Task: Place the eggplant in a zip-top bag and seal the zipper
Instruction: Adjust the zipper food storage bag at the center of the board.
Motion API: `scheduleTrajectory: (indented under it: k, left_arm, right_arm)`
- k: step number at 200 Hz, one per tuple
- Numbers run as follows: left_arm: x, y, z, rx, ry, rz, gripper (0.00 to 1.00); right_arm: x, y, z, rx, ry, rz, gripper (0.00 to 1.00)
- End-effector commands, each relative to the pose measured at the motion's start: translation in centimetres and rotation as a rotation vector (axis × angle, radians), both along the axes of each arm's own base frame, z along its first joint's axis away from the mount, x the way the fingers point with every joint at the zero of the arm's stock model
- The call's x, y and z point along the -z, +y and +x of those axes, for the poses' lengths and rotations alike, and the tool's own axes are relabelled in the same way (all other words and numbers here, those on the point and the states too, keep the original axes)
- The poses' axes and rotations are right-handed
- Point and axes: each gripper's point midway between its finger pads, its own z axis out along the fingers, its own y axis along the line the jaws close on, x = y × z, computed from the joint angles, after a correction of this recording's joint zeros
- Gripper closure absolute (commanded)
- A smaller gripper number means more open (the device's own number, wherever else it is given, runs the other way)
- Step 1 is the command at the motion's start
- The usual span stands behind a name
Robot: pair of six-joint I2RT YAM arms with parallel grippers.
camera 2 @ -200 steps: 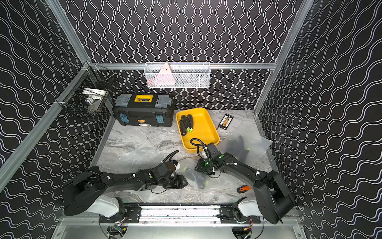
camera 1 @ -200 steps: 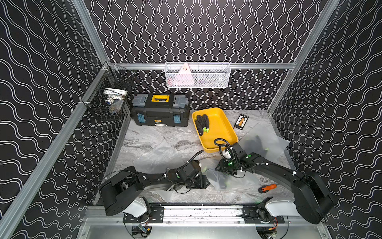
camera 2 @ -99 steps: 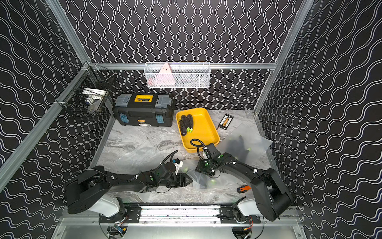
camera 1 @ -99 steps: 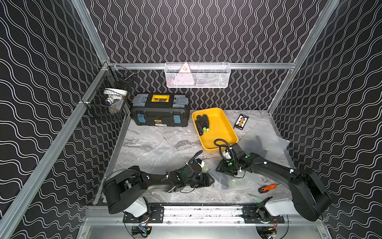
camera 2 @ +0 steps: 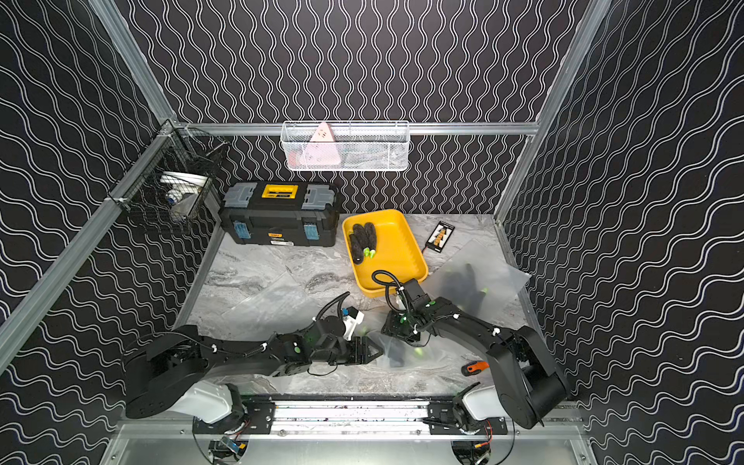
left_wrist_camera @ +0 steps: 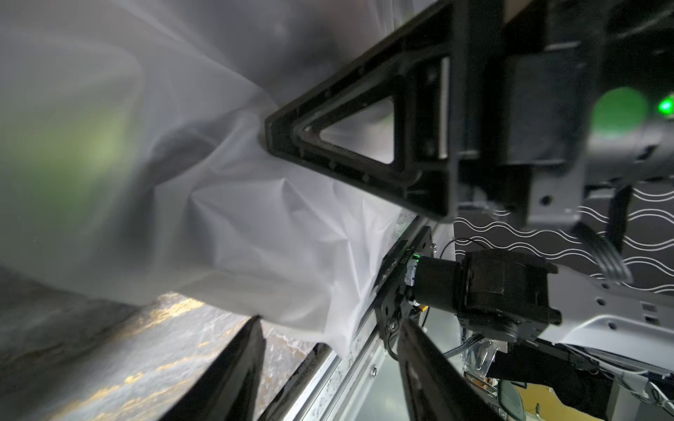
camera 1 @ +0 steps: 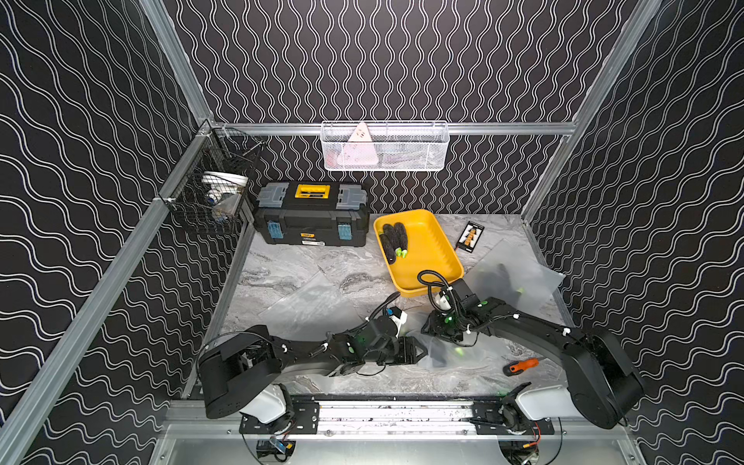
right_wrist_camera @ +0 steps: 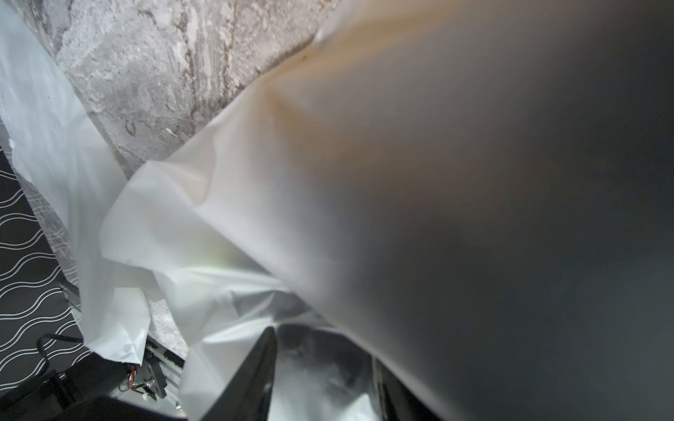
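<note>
Black walls with white wavy lines close in a grey marbled bench (camera 1: pixel 322 261). At the back stands a black toolbox (camera 1: pixel 312 219). Just beside it is a yellow tray (camera 1: pixel 439 257) holding spare eggplants (camera 1: pixel 392 239) at its far end. A white wire basket (camera 1: pixel 384 147) hangs on the back rail and a black wire basket (camera 1: pixel 209 197) on the side rail. A small bit card (camera 1: pixel 470 236) lies beyond the tray, and an orange-handled screwdriver (camera 1: pixel 521 366) lies near the front edge. A flat bag (camera 1: pixel 318 306) lies left of centre, and a second bag (camera 1: pixel 511 277) with dark shapes inside lies by the right wall.

At the front, both arms lie low and reach toward each other, with a crumpled, frosted zip-top bag (camera 1: pixel 447 360) between them. In both top views a dark shape with a green tip shows through the film. This is the eggplant (camera 2: pixel 402 355), inside the bag on the bench.

The left arm (camera 1: pixel 306 354) comes in level, and the left jaws stand apart at the bag's left edge. In the left wrist view one right finger (left_wrist_camera: pixel 364 171) presses its tip into the film, and the two left fingers are well apart.

The right arm (camera 1: pixel 523 326) points down onto the bag's far side. Film fills most of the right wrist view, so I cannot tell whether the right jaws are open or gripping. The zipper's state cannot be made out either.
</note>
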Motion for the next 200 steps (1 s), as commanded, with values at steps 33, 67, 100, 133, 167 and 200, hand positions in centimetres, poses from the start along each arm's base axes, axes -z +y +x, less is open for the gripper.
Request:
scheduleTrajectory:
  k: [33,67,100,133,167,200]
  left_arm:
    - [0.3,-2.0,0.0,0.037,-0.048,-0.04,0.36]
    - [0.6,-2.7,0.1,0.044,-0.067,-0.085,0.35]
    - [-0.9,-4.0,0.1,0.075,-0.099,-0.159,0.35]
    - [-1.9,-4.7,-0.5,0.115,-0.11,-0.199,0.35]
    - [-2.5,-4.5,-0.9,0.111,-0.103,-0.217,0.35]
    - [-3.0,-3.5,-0.7,0.084,-0.132,-0.182,0.39]
  right_arm:
    - [-0.2,0.1,0.3,0.005,-0.013,0.005,0.55]
    - [-0.1,0.1,0.2,0.003,-0.006,0.008,0.55]
    - [0.1,-0.1,0.1,0.006,-0.003,0.003,0.55]
    - [0.4,-0.2,0.0,0.005,0.001,-0.006,0.55]
    - [0.7,-0.5,0.0,0.01,0.003,-0.02,0.55]
    - [0.6,-1.0,-0.1,0.009,-0.004,-0.043,0.55]
